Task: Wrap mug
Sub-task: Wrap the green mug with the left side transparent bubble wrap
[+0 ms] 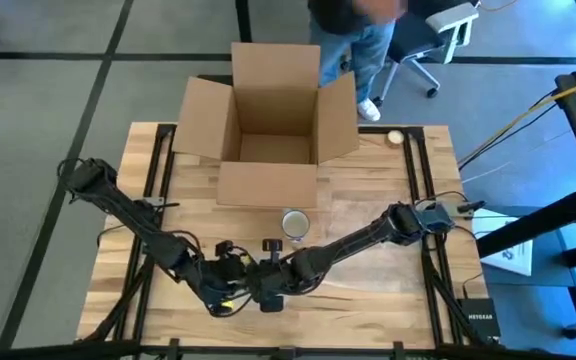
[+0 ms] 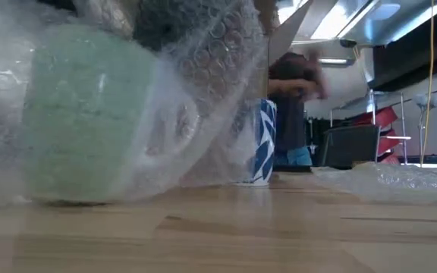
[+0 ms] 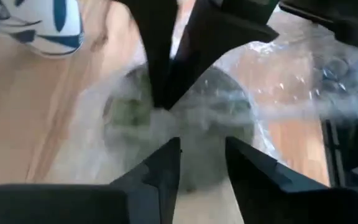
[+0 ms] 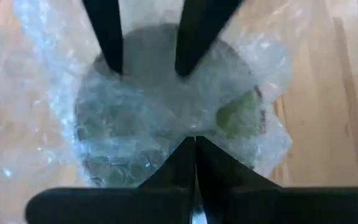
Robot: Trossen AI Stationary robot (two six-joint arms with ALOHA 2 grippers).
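Observation:
A green mug (image 4: 166, 118) stands near the table's front edge with clear bubble wrap (image 2: 203, 98) bunched over it; in the low view the mug (image 2: 82, 114) stands on its base. Both arms meet above it. My right gripper (image 4: 195, 142) is shut at the mug's top, and the left wrist view shows that gripper (image 3: 161, 102) coming in from the opposite side. My left gripper (image 3: 202, 146) is open, with its fingers over the wrapped top. A blue-and-white mug (image 1: 295, 224) stands upright on the table just beyond. My right gripper has its shut fingertips (image 4: 188, 149) on the bubble wrap over the mug's top (image 4: 179, 127), coming down from above. I cannot tell whether a layer is caught between them. My left gripper stands open over the wrapped top (image 3: 197, 121). I cannot tell whether its fingers (image 4: 110, 59) touch the wrap.
An open cardboard box (image 1: 268, 130) stands at the table's far side. More bubble wrap (image 2: 400, 178) lies flat on the table to the right. A person (image 1: 353, 30) stands beyond the box, next to an office chair (image 1: 438, 40).

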